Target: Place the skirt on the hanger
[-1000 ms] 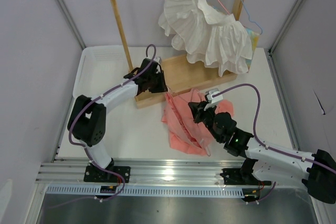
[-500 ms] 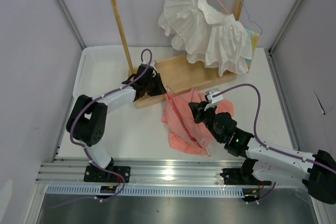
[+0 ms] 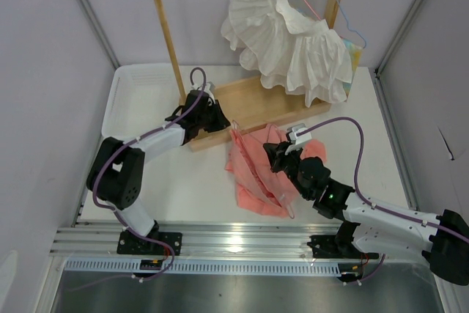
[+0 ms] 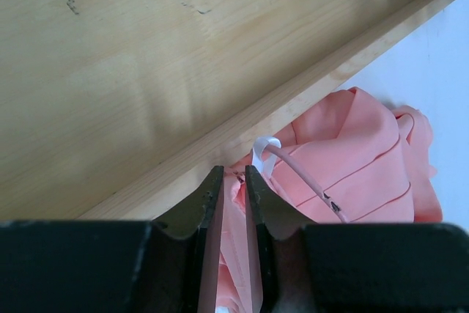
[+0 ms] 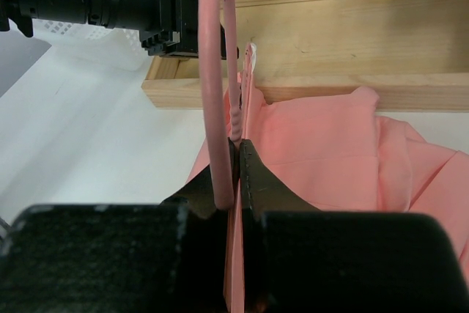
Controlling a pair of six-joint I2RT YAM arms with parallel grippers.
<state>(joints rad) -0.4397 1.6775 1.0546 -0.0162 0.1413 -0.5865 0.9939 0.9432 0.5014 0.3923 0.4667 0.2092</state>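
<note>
Right jaws clamped on hanger (image 5: pixel 211 71) neck, left jaws narrowly apart — skirt (image 4: pixel 352 166) edge between, grip unclear

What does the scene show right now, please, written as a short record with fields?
skirt: crumpled on the table, against the base of the wooden rack
hanger: neck clamped in the right gripper, hook reaching past the fingertips, above the skirt
left gripper: at the skirt's edge by the rack base, jaws narrowly apart, pink cloth in the gap; grip unclear
white ruffled garment: hanging on the rack
task state: skirt at least partly on the hanger
</note>
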